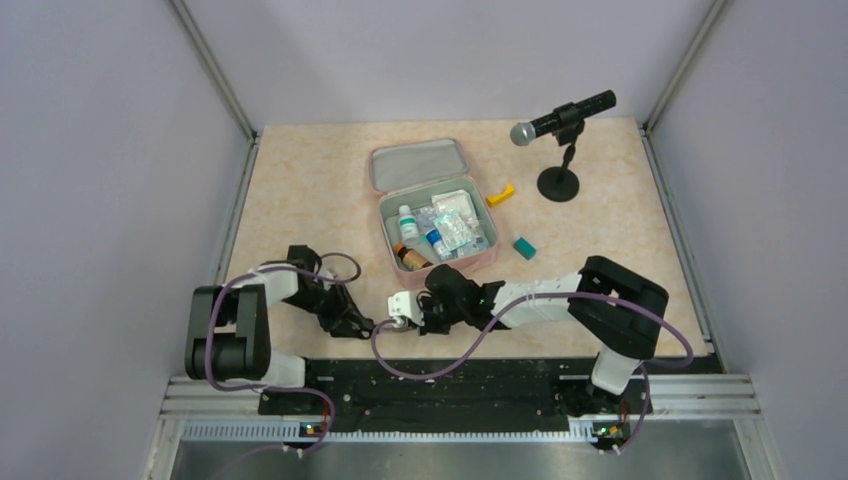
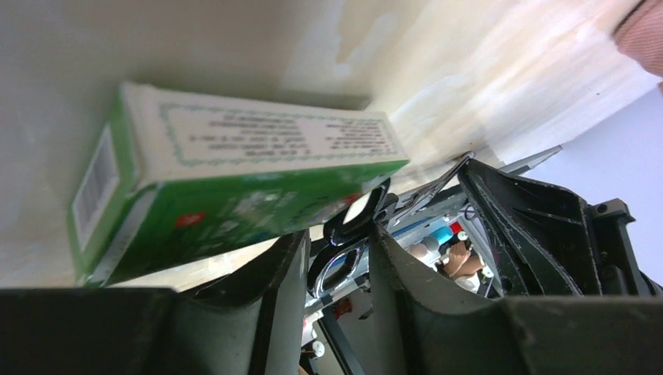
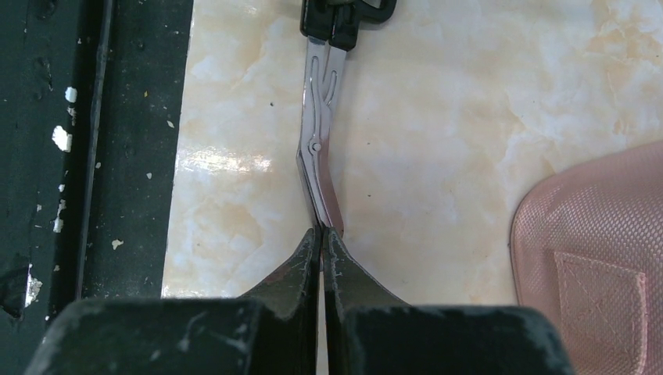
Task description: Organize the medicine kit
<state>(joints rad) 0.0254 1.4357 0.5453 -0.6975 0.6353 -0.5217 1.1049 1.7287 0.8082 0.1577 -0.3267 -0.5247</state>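
The pink medicine kit (image 1: 432, 205) lies open mid-table, its grey-green lid (image 1: 420, 165) folded back; bottles and blister packs fill its tray. Its pink corner shows in the right wrist view (image 3: 594, 258). Silver scissors (image 3: 317, 148) with black handles (image 3: 344, 16) are held edge-up just above the tabletop. My right gripper (image 3: 322, 230) (image 1: 408, 318) is shut on the blade tips. My left gripper (image 2: 338, 234) (image 1: 372, 325) meets it in front of the kit, its fingers closing on a black handle loop (image 2: 344, 262). A green and white box (image 2: 234, 180) (image 1: 400, 303) lies beside both grippers.
A yellow item (image 1: 500, 195) and a small teal item (image 1: 524, 247) lie right of the kit. A microphone on a black stand (image 1: 560, 150) is at the back right. The black base rail (image 3: 94, 141) runs along the near table edge.
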